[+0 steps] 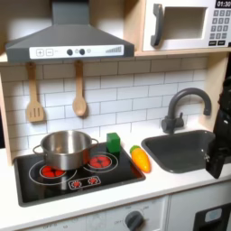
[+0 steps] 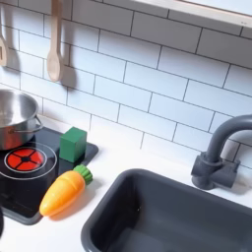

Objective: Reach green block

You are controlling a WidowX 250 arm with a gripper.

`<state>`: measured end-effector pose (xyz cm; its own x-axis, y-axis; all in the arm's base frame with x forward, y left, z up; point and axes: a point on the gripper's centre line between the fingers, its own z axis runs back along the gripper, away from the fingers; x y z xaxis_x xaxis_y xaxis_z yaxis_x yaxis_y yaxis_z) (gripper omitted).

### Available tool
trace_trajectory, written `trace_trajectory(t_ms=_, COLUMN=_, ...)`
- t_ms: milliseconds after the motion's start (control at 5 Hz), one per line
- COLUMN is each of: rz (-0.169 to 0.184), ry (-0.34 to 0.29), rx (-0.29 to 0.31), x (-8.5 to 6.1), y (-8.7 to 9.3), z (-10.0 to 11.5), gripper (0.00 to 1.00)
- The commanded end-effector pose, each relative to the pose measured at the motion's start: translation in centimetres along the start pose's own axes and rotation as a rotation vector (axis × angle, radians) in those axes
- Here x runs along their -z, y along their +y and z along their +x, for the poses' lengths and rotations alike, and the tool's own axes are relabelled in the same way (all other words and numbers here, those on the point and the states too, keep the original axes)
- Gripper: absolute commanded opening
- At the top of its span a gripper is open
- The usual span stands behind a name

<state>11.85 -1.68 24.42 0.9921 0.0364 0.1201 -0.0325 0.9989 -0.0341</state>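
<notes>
The green block [image 1: 113, 142] [image 2: 72, 144] is a small upright cuboid standing on the back right corner of the black stovetop [image 1: 54, 183], against the tiled wall. In the first exterior view my gripper [image 1: 217, 163] hangs as a dark shape at the right edge, over the sink's right side and far from the block. Its fingers are too dark and cropped to read as open or shut. Nothing shows in its grasp.
A steel pot [image 1: 65, 149] [image 2: 14, 118] sits on the left burner. An orange carrot toy [image 1: 141, 160] [image 2: 62, 193] lies between block and grey sink [image 1: 180, 152] [image 2: 167, 212]. The faucet [image 1: 185, 108] [image 2: 219, 157] rises behind the sink. Wooden utensils [image 1: 79, 95] hang on the wall.
</notes>
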Motion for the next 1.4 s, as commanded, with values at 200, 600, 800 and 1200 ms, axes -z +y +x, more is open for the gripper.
trace_trajectory(t_ms=200, rz=-0.003, ry=-0.014, rx=-0.013, x=0.0, y=-0.3, z=1.1, gripper=1.00)
trace_trajectory(t_ms=600, rz=0.009, ry=-0.006, rx=-0.022, x=0.6, y=-0.2, z=3.1, gripper=1.00)
trace_trajectory(t_ms=800, rz=0.005, ry=-0.019, rx=-0.017, x=0.8, y=-0.1, z=4.6, gripper=1.00)
trace_trajectory(t_ms=1200, rz=-0.001, ry=-0.036, rx=-0.035, x=1.2, y=0.0, z=7.6, gripper=1.00)
